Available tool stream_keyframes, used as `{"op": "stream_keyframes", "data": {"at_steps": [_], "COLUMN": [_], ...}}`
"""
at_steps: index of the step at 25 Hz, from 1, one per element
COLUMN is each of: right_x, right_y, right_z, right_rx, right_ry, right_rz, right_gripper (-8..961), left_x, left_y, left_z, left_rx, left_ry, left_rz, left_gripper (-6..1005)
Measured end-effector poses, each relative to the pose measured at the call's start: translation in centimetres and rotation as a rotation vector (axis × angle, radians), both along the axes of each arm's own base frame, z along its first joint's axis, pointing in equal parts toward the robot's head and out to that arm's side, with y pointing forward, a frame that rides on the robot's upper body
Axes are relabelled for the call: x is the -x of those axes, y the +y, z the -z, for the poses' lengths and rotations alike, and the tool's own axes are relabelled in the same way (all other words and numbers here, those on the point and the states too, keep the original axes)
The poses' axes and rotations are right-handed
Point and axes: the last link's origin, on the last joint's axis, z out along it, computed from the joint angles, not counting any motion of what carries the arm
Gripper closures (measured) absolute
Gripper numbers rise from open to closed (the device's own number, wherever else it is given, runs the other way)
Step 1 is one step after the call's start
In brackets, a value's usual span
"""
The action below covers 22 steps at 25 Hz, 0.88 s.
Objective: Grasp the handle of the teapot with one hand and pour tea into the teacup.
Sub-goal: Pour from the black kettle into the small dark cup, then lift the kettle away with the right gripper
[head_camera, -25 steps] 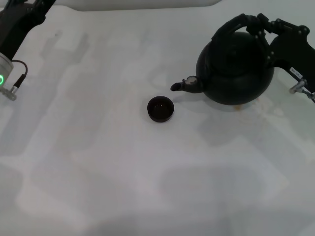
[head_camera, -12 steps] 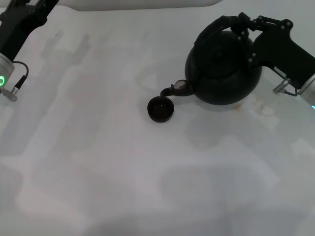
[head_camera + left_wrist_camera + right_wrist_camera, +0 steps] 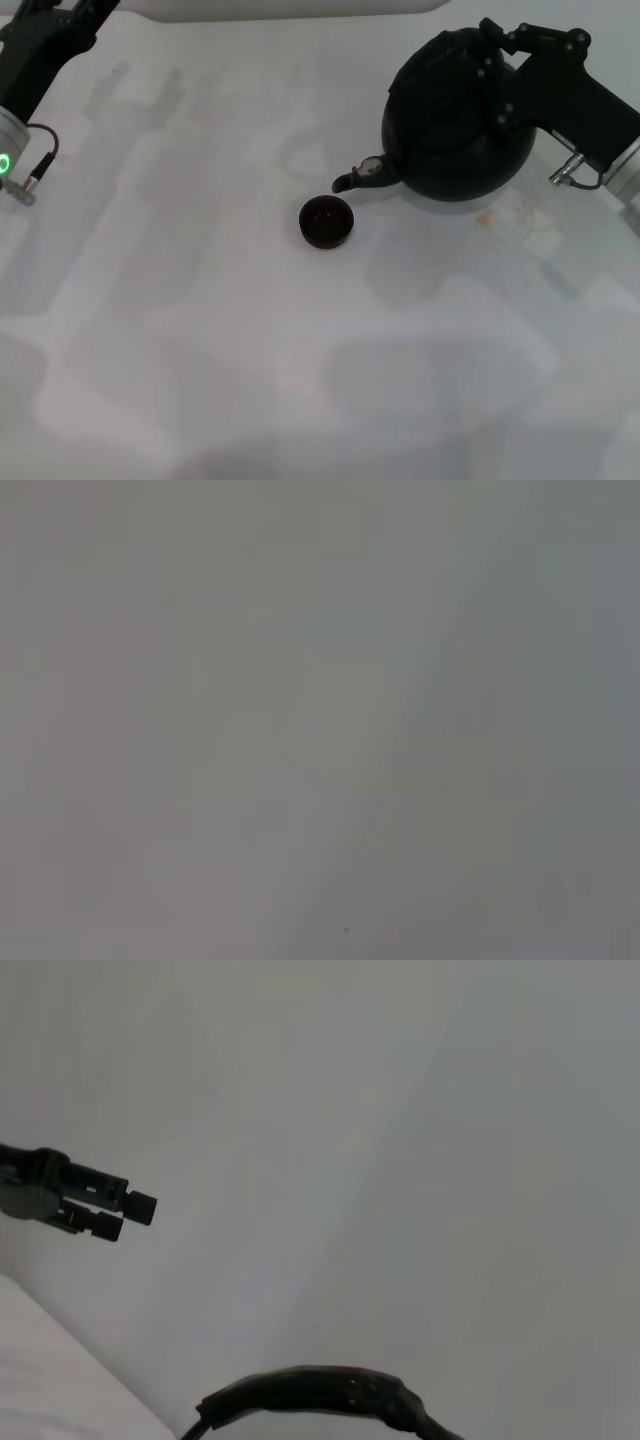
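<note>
1. The right gripper (image 3: pixel 497 45) is clamping the handle (image 3: pixel 478 42) of the teapot (image 3: pixel 455 125) near the table's (image 3: pixel 250 350) far right corner.
2. The spout (image 3: pixel 358 176) is pointing left toward the teacup (image 3: pixel 327 221), tilting downward.
3. The left gripper (image 3: pixel 135 1213) is parking at the far left corner, fingers wide open.

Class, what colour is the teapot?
Matte black teapot, clearest in the head view.

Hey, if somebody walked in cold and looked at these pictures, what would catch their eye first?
Probably the big black teapot at the far right of the white table, held at its handle by the right gripper, spout tipped toward the tiny dark teacup near the middle. The left gripper sits parked at the far left corner.
</note>
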Motion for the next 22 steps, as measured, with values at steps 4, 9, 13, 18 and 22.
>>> {"op": "stream_keyframes", "data": {"at_steps": [4, 9, 13, 18, 22], "right_x": [0.02, 0.16, 0.34, 0.45, 0.47], "right_y": [0.01, -0.13, -0.23, -0.21, -0.21], "right_z": [-0.01, 0.16, 0.32, 0.41, 0.4], "right_rx": [-0.022, -0.041, -0.053, -0.078, -0.101], "right_ry": [-0.036, -0.079, -0.111, -0.151, -0.186], "right_rz": [-0.02, -0.053, -0.08, -0.105, -0.125], "right_gripper": [817, 829, 836, 839, 841], "left_x": [-0.05, -0.07, -0.08, -0.11, -0.03], "left_y": [0.04, 0.06, 0.07, 0.1, 0.1], "left_z": [0.0, 0.0, 0.0, 0.1, 0.2], "left_rx": [0.0, 0.0, 0.0, 0.003, 0.006], "left_ry": [0.0, 0.0, 0.0, 0.0, 0.0], "left_rz": [0.001, 0.002, 0.002, 0.001, -0.004], "left_gripper": [163, 163, 163, 163, 163]}}
